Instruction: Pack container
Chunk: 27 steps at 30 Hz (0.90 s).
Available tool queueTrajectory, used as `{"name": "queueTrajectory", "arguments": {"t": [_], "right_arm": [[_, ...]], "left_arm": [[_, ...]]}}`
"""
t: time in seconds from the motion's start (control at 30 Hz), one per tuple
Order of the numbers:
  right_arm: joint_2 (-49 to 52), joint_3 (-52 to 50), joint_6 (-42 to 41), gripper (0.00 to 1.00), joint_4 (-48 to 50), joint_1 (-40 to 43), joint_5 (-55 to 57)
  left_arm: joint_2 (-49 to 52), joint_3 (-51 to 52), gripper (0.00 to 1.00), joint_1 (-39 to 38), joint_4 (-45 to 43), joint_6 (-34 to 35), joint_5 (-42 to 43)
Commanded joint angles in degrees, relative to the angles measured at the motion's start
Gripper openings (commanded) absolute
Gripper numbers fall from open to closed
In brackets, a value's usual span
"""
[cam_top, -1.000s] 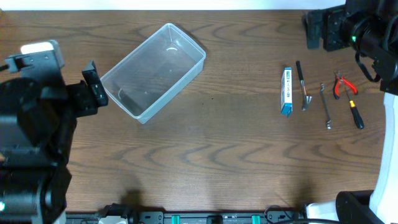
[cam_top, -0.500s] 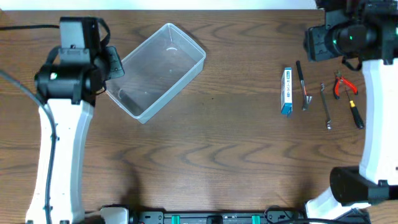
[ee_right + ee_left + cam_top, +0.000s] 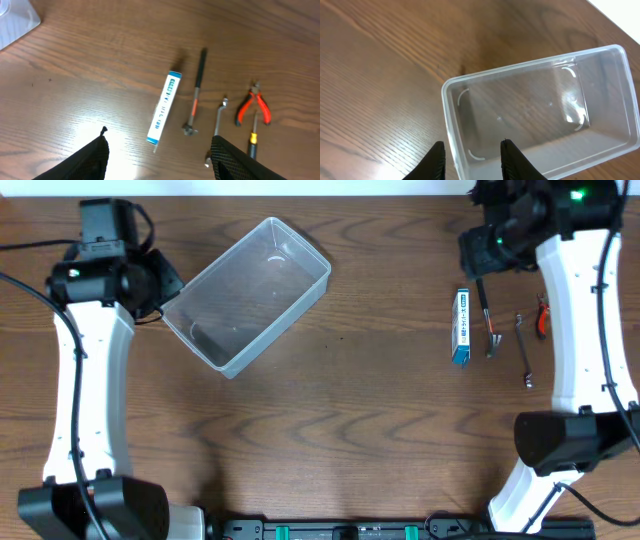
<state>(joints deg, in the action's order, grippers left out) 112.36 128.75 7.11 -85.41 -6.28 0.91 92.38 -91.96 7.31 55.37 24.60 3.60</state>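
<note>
Evidently unstarted: we logged left tool parted higher than the rim of the empty container; right tool open, next needing descent onto the box.

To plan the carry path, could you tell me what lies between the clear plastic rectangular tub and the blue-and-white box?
Nothing: the overhead view shows bare brown wooden tabletop between tub and box.

Clear container, blue-and-white box, red-handled pliers, woodgrain table
</note>
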Motion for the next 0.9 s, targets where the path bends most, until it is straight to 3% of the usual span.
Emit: {"name": "queueTrajectory", "arguments": {"t": [0.0,0.27,0.37,0.47,0.57,0.63,0.87], "right_arm": [[2.5,0.8,0.3,0.66,0.3,-2.2,0.2],[6.6,0.8,2.0,0.68,0.5,-5.3,0.2],[7.3,0.8,2.4,0.68,0.5,-5.8,0.2],[7.6,0.8,2.4,0.70,0.6,-5.8,0.2],[7.7,0.8,2.4,0.70,0.7,-5.8,0.2],[7.7,0.5,2.4,0.71,1.0,-5.8,0.2],[7.7,-1.9,2.4,0.72,2.2,-5.8,0.2]], "left_arm": [[3.0,-0.5,0.27,3.3,1.1,1.7,11.1],[9.5,-0.4,0.26,5.2,4.3,1.6,15.3],[11.5,-0.4,0.12,5.2,5.5,1.6,15.3],[12.8,-0.4,0.11,5.2,6.4,1.6,15.3],[13.6,-0.4,0.15,5.2,7.3,1.6,15.3],[13.7,-0.3,0.32,5.3,7.8,1.6,15.3],[13.7,-0.3,0.32,5.3,9.0,1.6,15.2]]}}
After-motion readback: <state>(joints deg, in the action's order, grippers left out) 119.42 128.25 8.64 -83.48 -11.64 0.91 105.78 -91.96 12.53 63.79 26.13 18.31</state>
